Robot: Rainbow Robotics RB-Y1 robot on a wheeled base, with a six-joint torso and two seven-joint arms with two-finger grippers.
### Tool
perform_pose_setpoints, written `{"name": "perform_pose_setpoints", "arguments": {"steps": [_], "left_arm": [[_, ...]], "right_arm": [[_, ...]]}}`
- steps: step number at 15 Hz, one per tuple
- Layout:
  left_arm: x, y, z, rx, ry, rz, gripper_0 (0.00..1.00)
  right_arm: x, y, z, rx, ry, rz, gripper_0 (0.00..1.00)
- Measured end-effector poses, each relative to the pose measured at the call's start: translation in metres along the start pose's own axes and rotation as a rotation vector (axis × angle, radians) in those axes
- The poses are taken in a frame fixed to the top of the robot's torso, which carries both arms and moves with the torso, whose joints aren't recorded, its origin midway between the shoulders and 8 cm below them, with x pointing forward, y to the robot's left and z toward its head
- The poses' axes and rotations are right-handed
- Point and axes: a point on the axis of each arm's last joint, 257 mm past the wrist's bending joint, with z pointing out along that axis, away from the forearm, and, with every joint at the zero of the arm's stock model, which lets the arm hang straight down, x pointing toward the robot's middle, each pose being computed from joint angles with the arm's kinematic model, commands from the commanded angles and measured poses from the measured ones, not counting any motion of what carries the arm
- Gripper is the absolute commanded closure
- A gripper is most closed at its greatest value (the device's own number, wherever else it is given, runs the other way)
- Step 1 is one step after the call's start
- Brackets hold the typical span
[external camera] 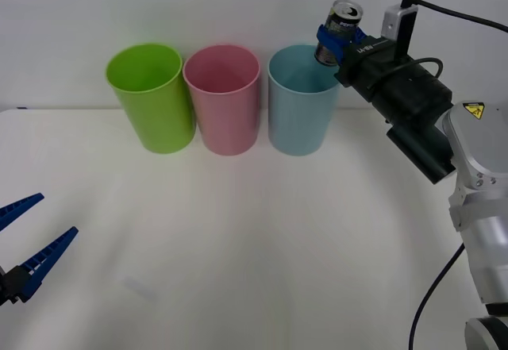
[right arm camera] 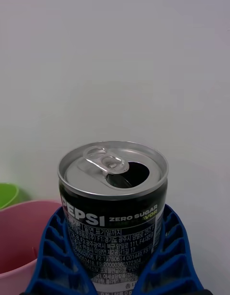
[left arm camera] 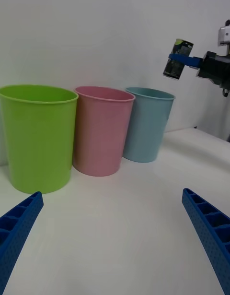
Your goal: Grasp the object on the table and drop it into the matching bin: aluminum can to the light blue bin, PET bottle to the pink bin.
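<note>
Front view looks down from above; left wrist view sits low, both sharing the tall light blue plastic bin [external camera: 299, 104] [left arm camera: 146, 124]; right wrist view close

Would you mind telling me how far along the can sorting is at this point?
Done: the can is off the table, clamped in the right gripper. In hand: it hangs tilted by the far right rim of the light blue bin, above rim height in the left wrist view. Left: centre it over the opening and release. The left gripper waits open, low at the near left.
</note>
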Motion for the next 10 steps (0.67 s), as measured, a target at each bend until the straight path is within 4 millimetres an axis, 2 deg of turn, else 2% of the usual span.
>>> {"name": "perform_pose_setpoints", "arguments": {"steps": [5, 10], "left_arm": [[0.0, 0.0, 0.0, 0.0, 0.0, 0.0, 0.0], [0.0, 0.0, 0.0, 0.0, 0.0, 0.0, 0.0]], "right_arm": [[0.009, 0.006, 0.035, 0.015, 0.023, -0.003, 1.0], [0.016, 0.008, 0.042, 0.022, 0.04, -0.015, 1.0]]}}
